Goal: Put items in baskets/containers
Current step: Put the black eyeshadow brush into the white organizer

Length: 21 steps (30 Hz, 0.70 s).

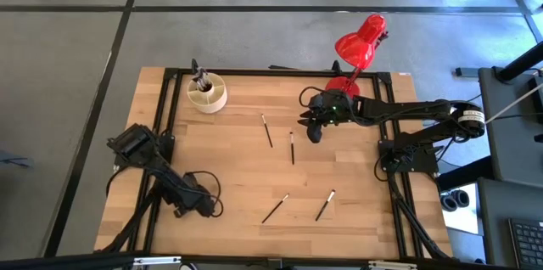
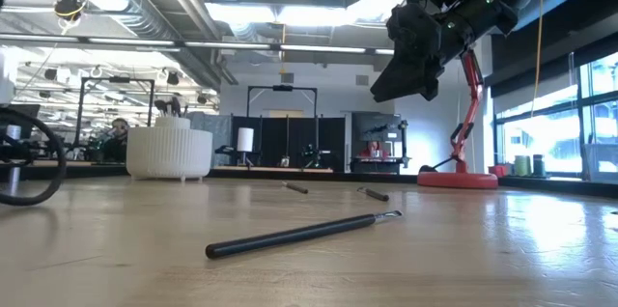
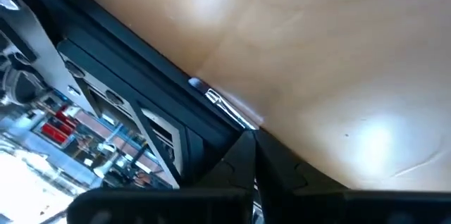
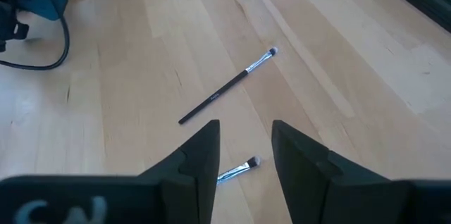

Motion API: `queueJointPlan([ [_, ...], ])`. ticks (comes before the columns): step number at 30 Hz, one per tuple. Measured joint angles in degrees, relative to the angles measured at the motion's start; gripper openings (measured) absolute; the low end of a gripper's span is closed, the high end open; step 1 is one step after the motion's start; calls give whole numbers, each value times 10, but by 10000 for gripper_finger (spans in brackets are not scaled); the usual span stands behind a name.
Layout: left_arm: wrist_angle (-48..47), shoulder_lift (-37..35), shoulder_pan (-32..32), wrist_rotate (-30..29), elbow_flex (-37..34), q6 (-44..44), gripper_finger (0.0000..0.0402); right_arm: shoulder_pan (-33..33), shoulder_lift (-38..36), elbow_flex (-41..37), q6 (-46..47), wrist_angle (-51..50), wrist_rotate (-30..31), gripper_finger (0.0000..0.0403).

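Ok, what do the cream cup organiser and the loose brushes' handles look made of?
The round cream-white cup organiser looks like matte moulded plastic, ribbed down its wall; ceramic can't be ruled out. The thin black makeup brush has a smooth, satin-dark handle, plastic or lacquered wood, ending in a shiny, likely metal ferrule.

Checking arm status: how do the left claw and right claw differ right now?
The right claw hangs open, raised over the table's middle above a makeup brush; the left claw sits shut, low near the table's front. The right arm is stretched out, the left folded. Neither holds anything.
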Motion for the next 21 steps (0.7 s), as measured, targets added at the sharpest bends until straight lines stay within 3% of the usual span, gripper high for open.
queueJointPlan([
  [3, 1, 5, 12, -25, 38, 3, 4, 0, 0, 0, 0, 0, 0, 129],
  [8, -112, 4, 61, -199, 157, 0, 3, 0, 0, 0, 2, 5, 0, 129],
  [11, -179, 3, 73, -244, 221, -16, 3, 0, 0, 0, 9, 5, 0, 129],
  [14, -229, 3, 83, -247, 251, -23, 2, 0, 0, 0, 11, 5, 0, 129],
  [21, -194, 2, 36, -177, 231, -125, 2, 1, 0, 0, 10, -2, 0, 129],
])
